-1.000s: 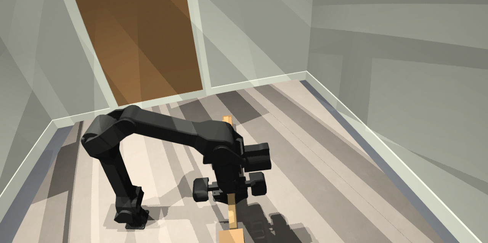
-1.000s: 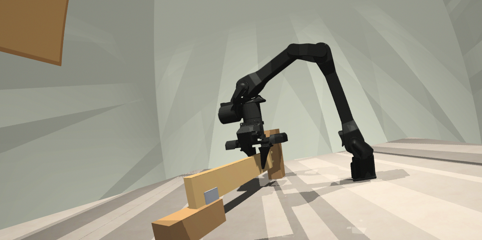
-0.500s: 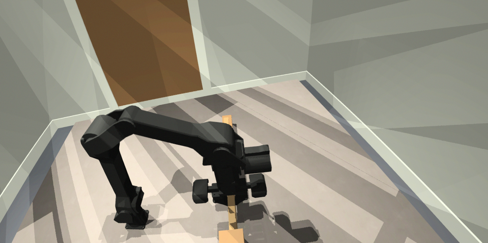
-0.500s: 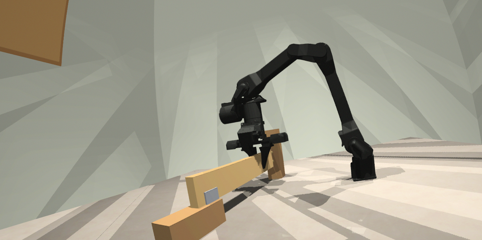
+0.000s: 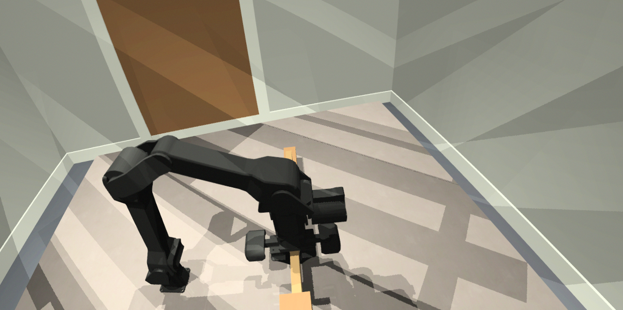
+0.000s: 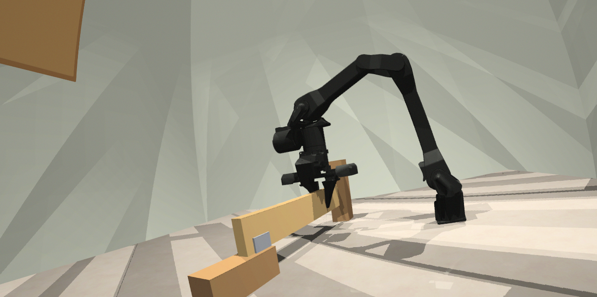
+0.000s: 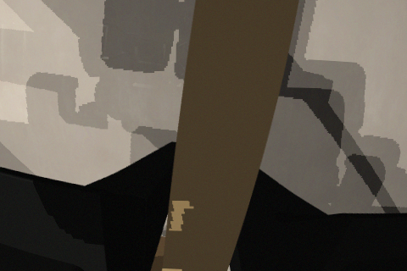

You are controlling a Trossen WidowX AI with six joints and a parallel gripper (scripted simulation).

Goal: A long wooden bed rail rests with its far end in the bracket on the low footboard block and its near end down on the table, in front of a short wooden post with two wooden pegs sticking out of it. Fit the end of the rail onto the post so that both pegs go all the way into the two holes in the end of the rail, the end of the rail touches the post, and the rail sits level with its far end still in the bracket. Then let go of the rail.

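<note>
Clamped on the rail (image 6: 288, 216) from above, the claw (image 6: 320, 195) has its two dark fingers (image 6: 329, 195) pinching the board's narrow width close to the post (image 6: 343, 195), so it is shut on wood and not on air. From the wrist view the rail (image 7: 237, 102) runs straight up between the black finger bodies, mostly in the claw's own shadow. Outward from the post, the rail slopes only slightly in the exterior view, its gripped end lifted off the table (image 6: 459, 245) and lying against or just in front of the post face; the pegs are hidden behind the claw and the rail, so whether they have entered the holes cannot be told. At the end farthest from the post, the rail sits in the grey bracket (image 6: 261, 241) on the footboard block (image 6: 233, 272), which holds nothing else. Seen from the top camera, the rail (image 5: 295, 271) lines up with the post (image 5: 290, 153) on the near side of the arm. The step in hand looks like the insertion itself. The next move probably calls for a level push along the rail's length toward the post until the end face touches it, keeping the far end in the bracket, and only then opening the fingers.
</note>
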